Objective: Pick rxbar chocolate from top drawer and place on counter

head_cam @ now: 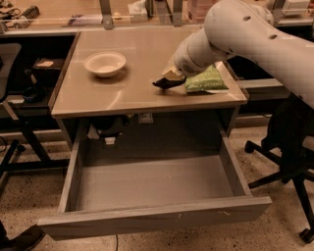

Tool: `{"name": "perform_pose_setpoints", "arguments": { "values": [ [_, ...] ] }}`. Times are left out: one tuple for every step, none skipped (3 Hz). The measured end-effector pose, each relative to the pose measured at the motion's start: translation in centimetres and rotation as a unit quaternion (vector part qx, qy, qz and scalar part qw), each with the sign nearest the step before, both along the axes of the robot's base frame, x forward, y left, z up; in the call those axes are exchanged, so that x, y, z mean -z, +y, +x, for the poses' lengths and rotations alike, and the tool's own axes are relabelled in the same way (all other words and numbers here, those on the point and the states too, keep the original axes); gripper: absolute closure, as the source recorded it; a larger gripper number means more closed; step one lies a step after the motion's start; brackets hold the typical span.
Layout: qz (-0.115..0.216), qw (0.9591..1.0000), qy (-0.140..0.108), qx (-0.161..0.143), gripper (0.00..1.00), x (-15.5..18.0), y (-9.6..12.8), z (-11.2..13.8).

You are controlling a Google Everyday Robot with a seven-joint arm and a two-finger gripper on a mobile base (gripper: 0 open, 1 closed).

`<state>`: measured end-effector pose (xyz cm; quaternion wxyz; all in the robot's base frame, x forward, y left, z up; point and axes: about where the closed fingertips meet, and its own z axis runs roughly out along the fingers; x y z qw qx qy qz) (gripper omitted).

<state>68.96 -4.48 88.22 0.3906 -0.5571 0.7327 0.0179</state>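
The top drawer (157, 218) stands pulled fully open below the counter (142, 54), and its inside shows nothing in it. My gripper (168, 79) reaches in from the upper right on the white arm and hangs low over the counter's right half. It is shut on the rxbar chocolate (162, 83), a small flat black piece that sticks out to the left just above the counter. The bar's lettering does not show.
A green chip bag (206, 79) lies on the counter right beside the gripper. A white bowl (104, 63) sits on the counter's left part. A black office chair (289, 162) stands at the right. A cluttered bench with metal posts (98, 14) runs behind.
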Motion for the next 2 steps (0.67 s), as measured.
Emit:
{"name": "perform_pose_setpoints", "arguments": {
  "values": [
    [0.011, 0.9998, 0.013, -0.01, 1.0, 1.7, 1.6, 2.1],
    [0.023, 0.9982, 0.036, -0.042, 1.0, 3.2, 6.8, 5.2]
  ]
}}
